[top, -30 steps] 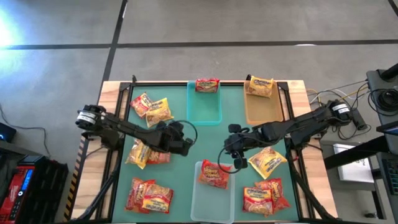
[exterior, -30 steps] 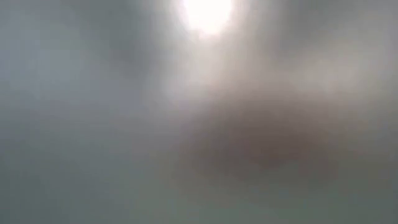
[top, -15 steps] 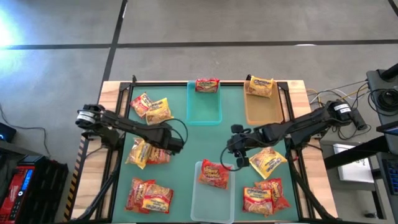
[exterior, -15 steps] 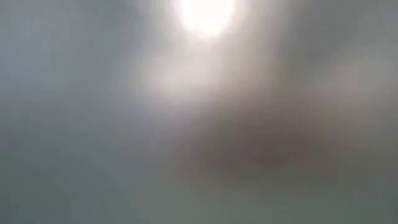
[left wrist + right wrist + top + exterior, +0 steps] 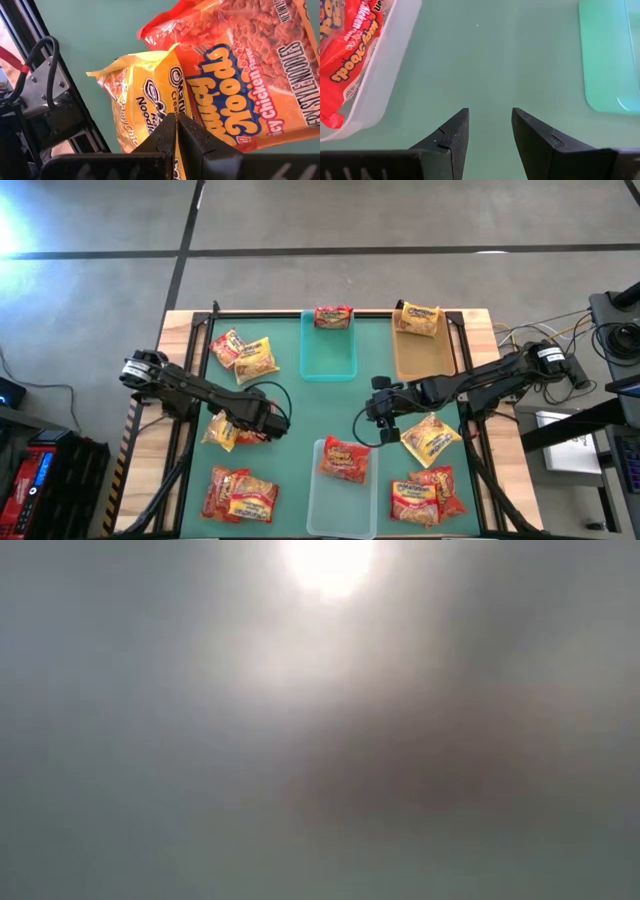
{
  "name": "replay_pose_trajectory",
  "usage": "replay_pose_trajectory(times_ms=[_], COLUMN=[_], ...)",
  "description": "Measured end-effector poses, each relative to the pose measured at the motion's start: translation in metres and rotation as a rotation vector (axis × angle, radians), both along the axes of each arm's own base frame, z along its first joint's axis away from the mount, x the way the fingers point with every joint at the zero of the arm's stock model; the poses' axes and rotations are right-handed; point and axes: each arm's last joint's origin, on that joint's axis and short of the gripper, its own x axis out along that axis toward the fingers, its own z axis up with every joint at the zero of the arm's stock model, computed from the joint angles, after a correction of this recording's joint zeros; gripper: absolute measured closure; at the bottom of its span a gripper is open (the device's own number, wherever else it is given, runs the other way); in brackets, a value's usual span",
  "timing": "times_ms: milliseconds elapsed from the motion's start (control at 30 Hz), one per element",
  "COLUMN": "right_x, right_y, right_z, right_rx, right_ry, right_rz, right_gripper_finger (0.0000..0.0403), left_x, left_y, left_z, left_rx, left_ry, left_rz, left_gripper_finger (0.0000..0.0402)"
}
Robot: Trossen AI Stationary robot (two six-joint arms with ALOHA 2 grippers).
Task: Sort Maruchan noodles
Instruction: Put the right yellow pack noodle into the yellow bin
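Note:
Maruchan noodle packets lie in groups on the green mat: two at the far left (image 5: 243, 355), a yellow and an orange one at mid left (image 5: 225, 430), more at the near left (image 5: 240, 495) and near right (image 5: 420, 495). My left gripper (image 5: 262, 423) is shut and points steeply down over the mid-left pair, its tips (image 5: 176, 122) above the yellow packet (image 5: 145, 100) beside the orange one (image 5: 250, 95). My right gripper (image 5: 373, 425) stands open over bare mat (image 5: 490, 65), between the clear bin and the teal bin, with nothing between its fingers.
A teal bin (image 5: 328, 360) stands at far centre with a red packet (image 5: 333, 317) at its far end. A tan bin (image 5: 420, 355) with a yellow packet (image 5: 418, 320) is to its right. The clear bin (image 5: 340, 505) holds a red packet (image 5: 350, 50). Another yellow packet (image 5: 430, 438) lies by my right arm.
My left gripper has drawn back from the table's middle toward its left edge and tipped from nearly level to steeply downward, staying shut; it now stands over the mid-left packets. My right gripper has drawn slightly away from the clear bin, still open. No packet has moved.

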Motion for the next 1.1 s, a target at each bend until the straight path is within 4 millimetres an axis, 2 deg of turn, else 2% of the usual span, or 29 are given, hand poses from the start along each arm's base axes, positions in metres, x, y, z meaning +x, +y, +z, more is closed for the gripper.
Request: replay_pose_trajectory(times_ms=[300, 400, 567, 800, 1100], right_x=[-0.0001, -0.0001, -0.0001, -0.0002, -0.0008], right_y=[0.0000, 0.0000, 0.0000, 0.0000, -0.0001], right_z=[-0.0001, -0.0001, -0.0002, -0.0004, -0.0009], right_rx=[-0.011, -0.011, -0.012, -0.018, -0.028], right_ry=[0.001, 0.001, 0.002, 0.004, 0.012], right_rz=[0.015, 0.015, 0.015, 0.023, 0.035], right_gripper_finger=[0.0264, 0.0264, 0.0264, 0.0264, 0.0264], left_x=[-0.0004, -0.0005, -0.0033, -0.0039, -0.0013], left_y=[-0.0001, 0.0000, 0.0018, -0.0021, -0.0060], left_z=[-0.0001, -0.0001, -0.0009, -0.0013, -0.0029], left_rx=[-0.012, -0.008, 0.060, 0.025, -0.065], left_ry=[0.009, 0.009, 0.030, 0.036, 0.029], left_rz=[-0.018, -0.015, 0.118, 0.131, 0.116], left_gripper_finger=[0.0401, 0.0390, 0.0371, 0.0397, 0.0349])
